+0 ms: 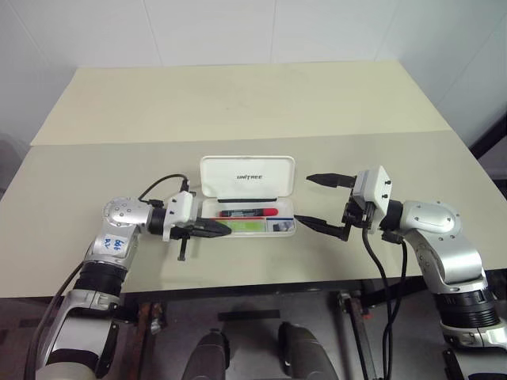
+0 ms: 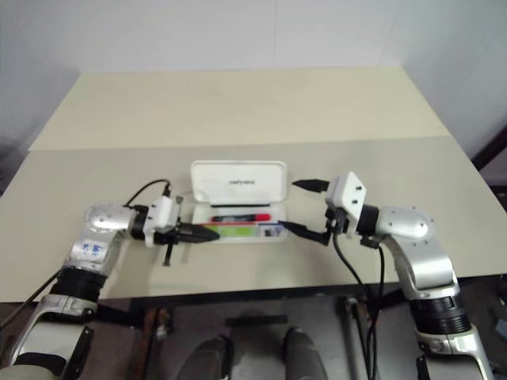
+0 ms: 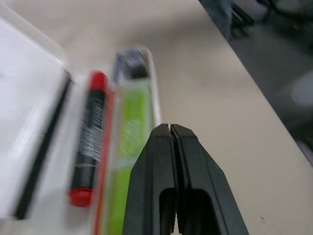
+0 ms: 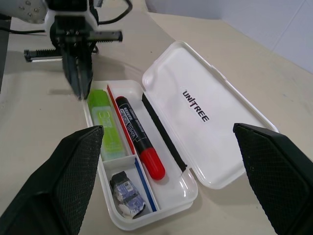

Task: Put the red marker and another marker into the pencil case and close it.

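The white pencil case [image 1: 247, 176] lies open in the middle of the table, its lettered lid folded back. Inside lie the red marker [image 1: 249, 213], with a dark barrel and red ends, and beside it a green marker [image 1: 249, 226]. My left gripper [image 1: 224, 229] is shut with nothing in it, its tip over the case's left end just above the green marker [image 3: 128, 147]. At the case's right end my right gripper [image 1: 303, 199] stands wide open and holds nothing; its fingers [image 4: 73, 171] frame the case without touching it.
A small dark object [image 4: 126, 192] sits in the case's end compartment. The beige table [image 1: 238, 103] stretches far behind the case, with a seam across it. Its front edge runs close below both grippers. A black cable [image 1: 158, 186] loops from my left wrist.
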Controlling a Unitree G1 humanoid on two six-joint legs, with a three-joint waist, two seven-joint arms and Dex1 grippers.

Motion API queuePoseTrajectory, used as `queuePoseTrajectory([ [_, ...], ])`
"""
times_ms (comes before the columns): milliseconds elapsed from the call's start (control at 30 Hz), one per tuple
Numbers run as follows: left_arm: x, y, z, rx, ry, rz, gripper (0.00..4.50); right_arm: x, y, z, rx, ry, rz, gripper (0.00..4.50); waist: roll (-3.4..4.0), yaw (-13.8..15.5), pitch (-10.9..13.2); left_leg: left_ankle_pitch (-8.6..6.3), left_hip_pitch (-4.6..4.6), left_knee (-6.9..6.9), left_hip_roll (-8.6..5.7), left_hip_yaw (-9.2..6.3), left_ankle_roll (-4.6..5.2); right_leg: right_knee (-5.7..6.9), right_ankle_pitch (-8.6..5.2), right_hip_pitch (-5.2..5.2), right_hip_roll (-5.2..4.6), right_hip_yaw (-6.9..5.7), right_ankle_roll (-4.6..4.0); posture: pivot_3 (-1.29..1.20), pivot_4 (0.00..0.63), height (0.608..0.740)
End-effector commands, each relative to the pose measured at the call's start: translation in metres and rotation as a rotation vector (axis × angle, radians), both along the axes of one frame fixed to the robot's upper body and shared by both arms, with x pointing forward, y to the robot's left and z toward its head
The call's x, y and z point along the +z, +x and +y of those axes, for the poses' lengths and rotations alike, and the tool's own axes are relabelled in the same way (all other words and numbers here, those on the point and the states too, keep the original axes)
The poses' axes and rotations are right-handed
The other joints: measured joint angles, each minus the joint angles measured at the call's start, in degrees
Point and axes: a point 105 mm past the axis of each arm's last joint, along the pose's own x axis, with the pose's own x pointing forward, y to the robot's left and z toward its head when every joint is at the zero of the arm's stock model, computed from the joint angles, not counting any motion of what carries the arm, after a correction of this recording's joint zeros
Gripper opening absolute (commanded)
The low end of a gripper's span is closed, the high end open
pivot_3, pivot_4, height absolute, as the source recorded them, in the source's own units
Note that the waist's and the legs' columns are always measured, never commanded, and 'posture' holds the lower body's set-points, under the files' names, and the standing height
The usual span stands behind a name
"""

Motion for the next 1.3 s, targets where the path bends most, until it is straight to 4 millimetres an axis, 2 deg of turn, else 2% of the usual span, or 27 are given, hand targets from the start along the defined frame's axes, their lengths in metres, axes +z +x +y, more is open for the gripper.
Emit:
queuePoseTrajectory([
  [33, 0.025, -0.001, 0.014, 0.058, -0.087, -0.048, 0.04, 0.006, -0.003, 0.001, 0.022, 0.005, -0.032, 4.5, 0.0, -0.1, 0.0, 0.0, 0.0, 0.0, 0.0, 0.0, 0.0, 0.0, 0.0, 0.0, 0.0, 0.0, 0.0, 0.0, 0.15, 0.74],
  [100, 0.029, 0.0, 0.026, 0.113, -0.1, -0.051, 0.04, 0.005, -0.003, -0.001, 0.024, 0.001, -0.029, 4.5, 0.0, -0.2, 0.0, 0.0, 0.01, -0.02, 0.01, 0.01, 0.0, 0.0, 0.0, -0.01, 0.0, 0.01, 0.0, 0.0, 0.15, 0.74],
  [200, 0.031, 0.004, 0.056, 0.239, -0.099, -0.056, 0.04, 0.004, -0.003, -0.006, 0.024, -0.013, -0.022, 4.5, 0.0, -0.2, 0.0, 0.0, 0.02, -0.05, 0.03, 0.02, 0.0, 0.01, -0.01, -0.02, 0.03, 0.0, -0.02, 0.0, 0.15, 0.74],
  [333, 0.038, 0.019, 0.087, 0.441, -0.167, -0.101, 0.04, 0.004, -0.001, -0.011, 0.022, -0.026, -0.019, 4.5, 0.0, 0.0, 0.0, 0.0, 0.03, -0.02, 0.03, 0.02, 0.0, 0.01, -0.01, -0.02, 0.01, -0.01, -0.02, 0.0, 0.15, 0.74],
  [400, 0.035, 0.028, 0.1, 0.541, -0.178, -0.098, 0.04, 0.005, 0.0, -0.011, 0.023, -0.027, -0.021, 4.5, 0.0, 0.2, 0.0, 0.0, 0.02, -0.01, 0.0, -0.01, 0.0, 0.0, -0.01, 0.0, -0.02, -0.03, -0.01, 0.0, 0.15, 0.74],
  [533, 0.026, 0.041, 0.109, 0.649, -0.18, -0.075, 0.04, 0.006, 0.001, -0.009, 0.028, -0.027, -0.024, 4.5, -0.01, 0.2, 0.0, 0.0, 0.01, -0.03, -0.02, 0.0, 0.0, -0.02, 0.0, -0.01, -0.04, -0.03, 0.0, 0.0, 0.15, 0.74],
  [700, 0.022, 0.05, 0.11, 0.706, -0.19, -0.068, 0.04, 0.007, 0.001, -0.009, 0.032, -0.027, -0.026, 4.5, -0.01, 0.2, 0.0, 0.0, -0.01, -0.04, -0.02, -0.02, -0.01, -0.02, 0.0, -0.02, -0.04, -0.07, 0.01, 0.0, 0.15, 0.74],
  [800, 0.023, 0.081, 0.062, 0.686, -0.306, -0.034, 0.04, 0.007, 0.001, -0.005, 0.046, -0.022, -0.026, 4.5, 0.0, 1.4, 0.0, 0.0, -0.01, 0.01, -0.05, -0.02, -0.01, -0.01, 0.01, -0.01, -0.05, -0.08, 0.03, 0.0, 0.15, 0.74],
  [867, 0.024, 0.09, 0.05, 0.688, -0.332, -0.02, 0.04, 0.009, 0.001, -0.005, 0.048, -0.014, -0.031, 4.5, -0.04, 1.8, 0.0, 0.03, -0.03, 0.13, -0.09, -0.11, 0.01, 0.0, 0.05, 0.07, -0.04, -0.14, 0.09, 0.0, 0.15, 0.74],
  [1067, 0.025, 0.102, 0.042, 0.71, -0.375, 0.02, 0.04, 0.014, 0.0, -0.003, 0.055, 0.012, -0.05, 4.5, -0.17, 0.5, 0.1, 0.02, -0.04, -0.06, -0.06, 0.07, -0.01, -0.03, 0.06, -0.06, -0.02, -0.05, 0.1, 0.0, 0.15, 0.74],
  [1300, 0.025, 0.097, 0.04, 0.644, -0.363, 0.005, 0.04, 0.013, 0.0, 0.001, 0.06, 0.02, -0.058, 4.5, -0.21, 0.3, 0.1, 0.0, -0.08, 0.02, -0.06, 0.06, -0.03, -0.06, 0.06, -0.06, -0.01, -0.06, 0.11, 0.0, 0.15, 0.74],
])
